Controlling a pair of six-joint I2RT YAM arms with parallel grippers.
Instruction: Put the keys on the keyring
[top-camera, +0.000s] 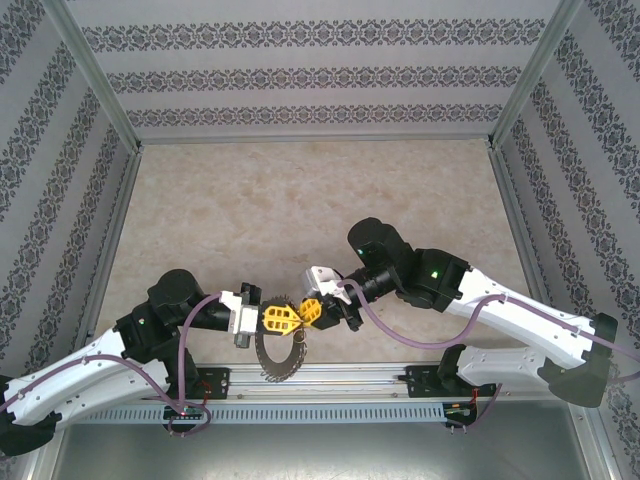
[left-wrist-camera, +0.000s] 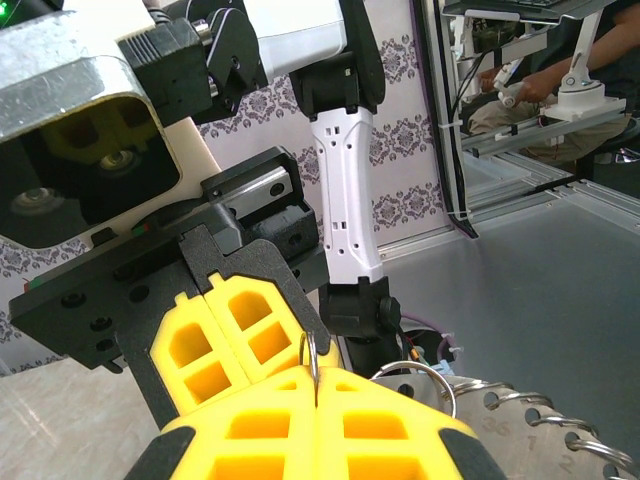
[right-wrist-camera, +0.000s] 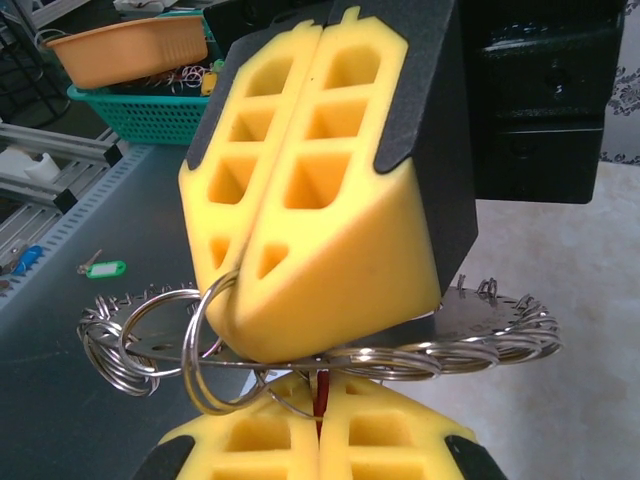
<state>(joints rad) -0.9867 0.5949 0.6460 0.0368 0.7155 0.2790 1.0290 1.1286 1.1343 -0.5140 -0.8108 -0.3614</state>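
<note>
The keyring (top-camera: 278, 357) is a flat grey disc fringed with wire loops, held in the air over the table's near edge. My left gripper (top-camera: 281, 319) is shut on one of its thin wire loops (left-wrist-camera: 311, 352), which stands up between the yellow pads (left-wrist-camera: 260, 430). My right gripper (top-camera: 310, 311) meets it tip to tip. In the right wrist view the right gripper (right-wrist-camera: 320, 425) is shut on the keys (right-wrist-camera: 321, 393), a tiny red piece standing upright just below the disc's edge (right-wrist-camera: 480, 318). The left gripper's pads (right-wrist-camera: 330, 190) reach in from the side.
A metal rail (top-camera: 330, 378) runs along the near edge under the disc. Patterned walls (top-camera: 320, 80) and an aluminium frame enclose the beige table (top-camera: 320, 190). Off the table lie a green key tag (right-wrist-camera: 103, 268) and a teal basket (right-wrist-camera: 140, 115).
</note>
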